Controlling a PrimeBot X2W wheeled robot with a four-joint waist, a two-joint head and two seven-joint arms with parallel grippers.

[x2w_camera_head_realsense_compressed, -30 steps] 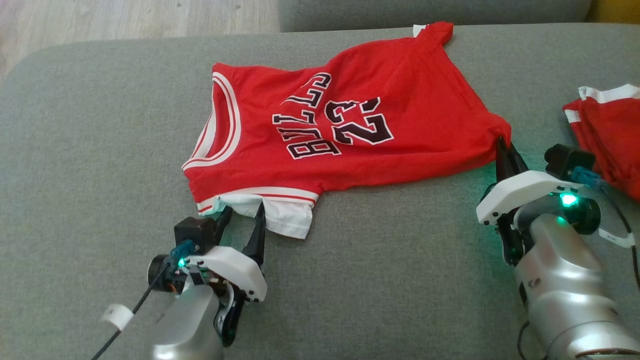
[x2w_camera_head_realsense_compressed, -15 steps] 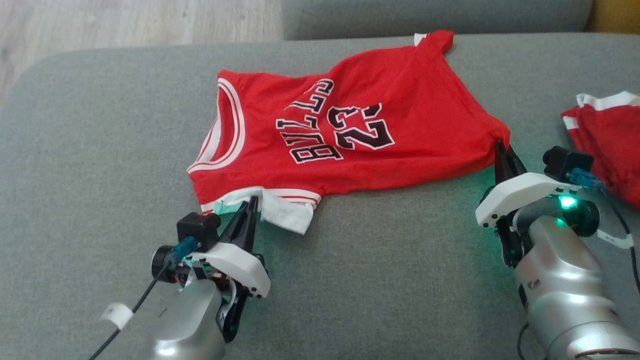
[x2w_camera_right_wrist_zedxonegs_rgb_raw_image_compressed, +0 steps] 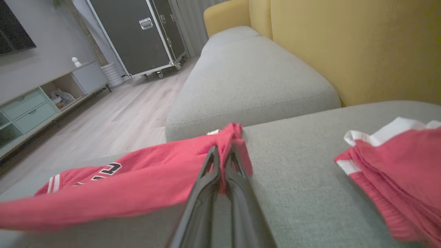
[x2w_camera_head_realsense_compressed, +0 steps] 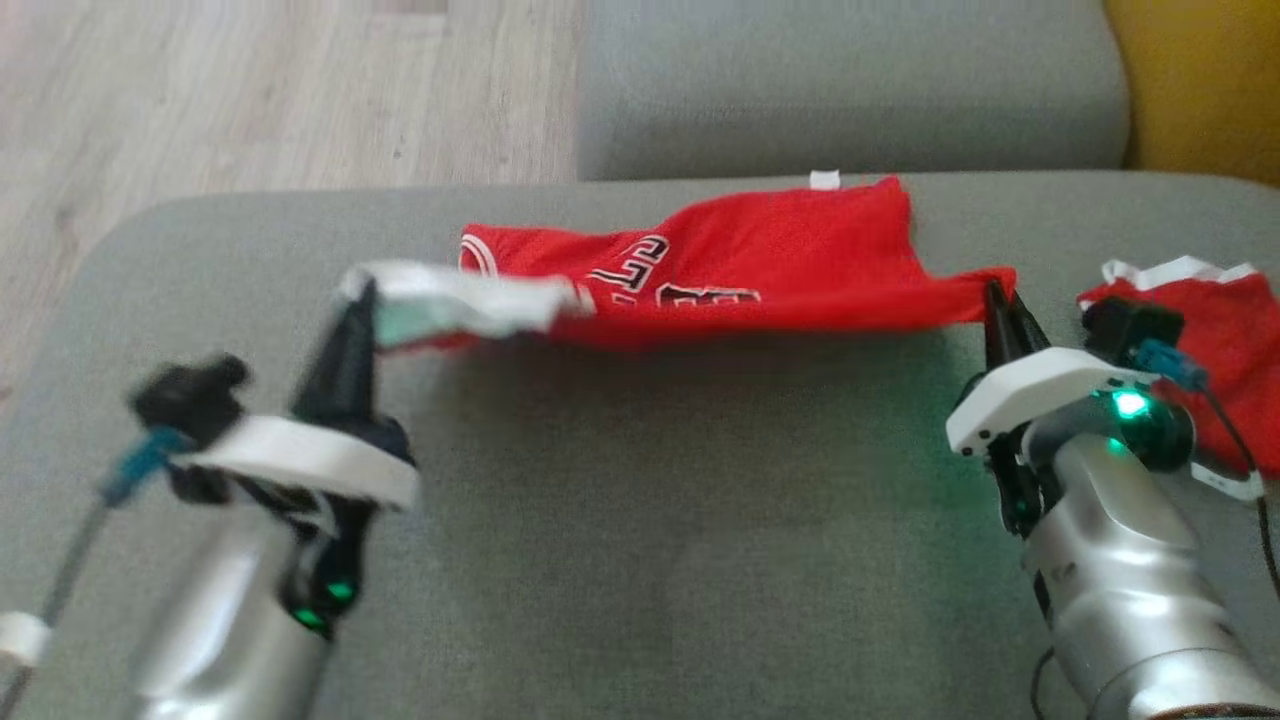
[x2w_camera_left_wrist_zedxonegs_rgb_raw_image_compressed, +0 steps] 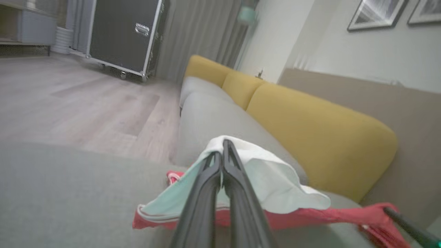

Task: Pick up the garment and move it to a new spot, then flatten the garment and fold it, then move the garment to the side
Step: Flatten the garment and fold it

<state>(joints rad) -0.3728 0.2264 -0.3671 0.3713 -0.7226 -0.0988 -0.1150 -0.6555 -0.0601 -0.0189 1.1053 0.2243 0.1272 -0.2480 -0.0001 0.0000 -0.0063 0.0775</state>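
A red-and-white cloth lies on the grey sofa seat, yellow backrest behind, wooden floor beyond.

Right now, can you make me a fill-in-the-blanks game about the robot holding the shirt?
1. The left end effector pinches the ____ part of the jersey.
2. The right end effector pinches a ____ corner of the jersey.
3. The seat cushion under the jersey is ____.
4. The back cushion of the sofa is ____.

Missing words: white, red, grey, yellow.
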